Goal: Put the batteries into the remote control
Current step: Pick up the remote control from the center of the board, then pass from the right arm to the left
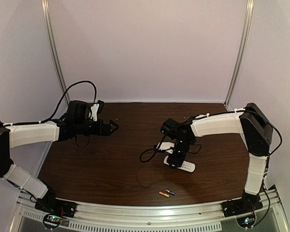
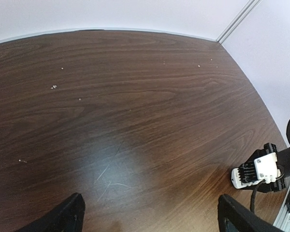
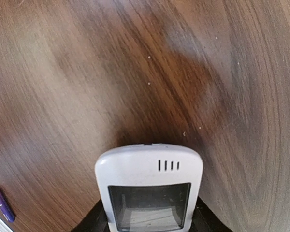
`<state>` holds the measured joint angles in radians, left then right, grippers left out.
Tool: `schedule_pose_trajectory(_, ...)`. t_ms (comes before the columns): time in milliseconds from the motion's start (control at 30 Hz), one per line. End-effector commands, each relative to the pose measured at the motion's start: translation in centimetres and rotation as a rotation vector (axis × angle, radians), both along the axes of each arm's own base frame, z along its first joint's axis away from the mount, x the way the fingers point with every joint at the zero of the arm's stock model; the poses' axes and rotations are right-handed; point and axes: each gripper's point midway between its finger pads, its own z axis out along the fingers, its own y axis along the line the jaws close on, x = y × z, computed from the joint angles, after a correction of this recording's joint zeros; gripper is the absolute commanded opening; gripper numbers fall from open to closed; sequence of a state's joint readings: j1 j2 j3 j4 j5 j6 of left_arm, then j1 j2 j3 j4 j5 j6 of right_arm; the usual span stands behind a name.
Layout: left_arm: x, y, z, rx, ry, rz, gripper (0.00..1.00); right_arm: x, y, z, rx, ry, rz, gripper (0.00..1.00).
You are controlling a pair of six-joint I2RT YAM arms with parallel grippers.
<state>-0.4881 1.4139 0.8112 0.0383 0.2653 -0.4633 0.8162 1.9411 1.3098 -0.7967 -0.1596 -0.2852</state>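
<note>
The remote (image 1: pixel 187 167) is seen lying flat on the table (image 1: pixel 111 169), at about 4 o'clock from the table's middle in the top view. The right gripper (image 1: pixel 175 162) is set down over it from the 10 o'clock side, so that the 4 o'clock end of the remote and a shorter bit of its 10 o'clock end are left uncovered there. In the right wrist view the remote (image 3: pixel 150 193) is shown face up, its grey screen and four small slots turned toward 12 o'clock. The right gripper (image 3: pixel 149 212) is closed on it: a dark finger is pressed against each long side.

The batteries (image 1: pixel 166 193) are found at 7 o'clock from the remote, near the table's near edge and well apart from it. They lie side by side, just touching or nearly so, the orange one at 9 o'clock of the purple-blue one. In the right wrist view they are cut off at the 8 o'clock corner.

The left gripper (image 1: pixel 113 127) is held above the table at about 10 o'clock from its middle, pointing toward 3 o'clock. In its wrist view the fingers (image 2: pixel 70 215) are spread wide apart and nothing is held between them.

The right arm's own black cable (image 1: pixel 147 155) hangs in a loop at 9 o'clock of the right gripper.
</note>
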Motion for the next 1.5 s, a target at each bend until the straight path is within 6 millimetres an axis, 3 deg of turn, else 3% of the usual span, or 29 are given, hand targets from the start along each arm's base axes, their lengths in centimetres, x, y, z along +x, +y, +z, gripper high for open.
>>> schedule_pose_trajectory(0, 0.0, -0.4, 2.2, -0.053, -0.077, -0.008, 0.97, 0.6, 0.9, 1.6, 0.066, -0.001, -0.009, 0.46)
schedule_pose_trajectory(100, -0.2, -0.2, 3.1, -0.073, -0.109, 0.0, 0.97, 1.4, 1.6, 3.4, 0.126, -0.036, -0.023, 0.42)
schedule_pose_trajectory(200, -0.4, 0.2, 4.6, -0.099, -0.164, 0.017, 0.97, 2.7, 3.0, 6.8, 0.244, -0.087, -0.049, 0.35)
schedule_pose_trajectory(267, -0.7, 0.5, 5.8, -0.119, -0.207, 0.022, 0.98, 3.9, 4.1, 9.9, 0.351, -0.136, -0.081, 0.28)
schedule_pose_trajectory(333, -1.3, 0.7, 7.3, -0.147, -0.26, 0.012, 0.97, 5.3, 5.2, 13.8, 0.477, -0.2, -0.124, 0.36)
schedule_pose_trajectory(500, -3.2, 1.2, 10.6, -0.217, -0.393, -0.014, 0.98, 7.4, 7.0, 24.0, 0.785, -0.336, -0.226, 0.32)
schedule_pose_trajectory(633, -4.3, 0.6, 12.2, -0.253, -0.458, -0.052, 0.97, 8.3, 7.6, 29.5, 1.009, -0.368, -0.352, 0.26)
schedule_pose_trajectory(800, -6.0, -2.1, 13.9, -0.236, -0.584, -0.082, 0.95, 8.4, 7.8, 34.0, 1.312, -0.329, -0.486, 0.23)
schedule_pose_trajectory(1067, -6.8, -7.5, 14.6, -0.185, -0.639, -0.106, 0.89, 7.4, 7.4, 36.4, 1.465, -0.384, -0.605, 0.22)
schedule_pose_trajectory(1233, -7.4, -10.9, 14.8, -0.157, -0.66, -0.15, 0.87, 6.7, 7.9, 36.2, 1.513, -0.37, -0.638, 0.22)
schedule_pose_trajectory(1467, -7.5, -13.5, 15.0, -0.14, -0.676, -0.164, 0.82, 6.0, 8.4, 35.6, 1.562, -0.348, -0.668, 0.22)
